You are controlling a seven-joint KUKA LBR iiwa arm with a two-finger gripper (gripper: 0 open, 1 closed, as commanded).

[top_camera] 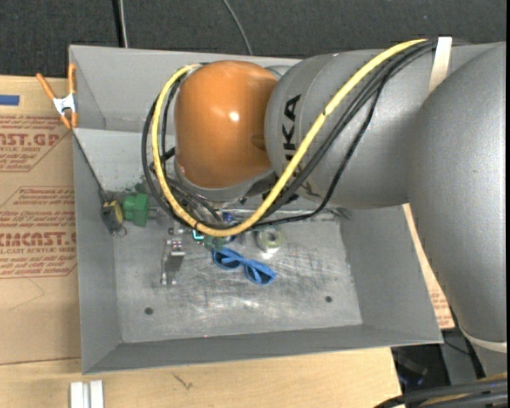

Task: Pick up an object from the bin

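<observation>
you see the arm over the grey bin, its orange cover low above the middle, blue glasses on the floor just beside, a green block by the left wall; whether it grips anything you cannot tell.

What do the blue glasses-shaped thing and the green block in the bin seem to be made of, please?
The blue glasses-shaped thing looks like plastic: uniform bright colour, thin moulded shape. The green block seems matt plastic or perhaps foam, evenly coloured.
</observation>
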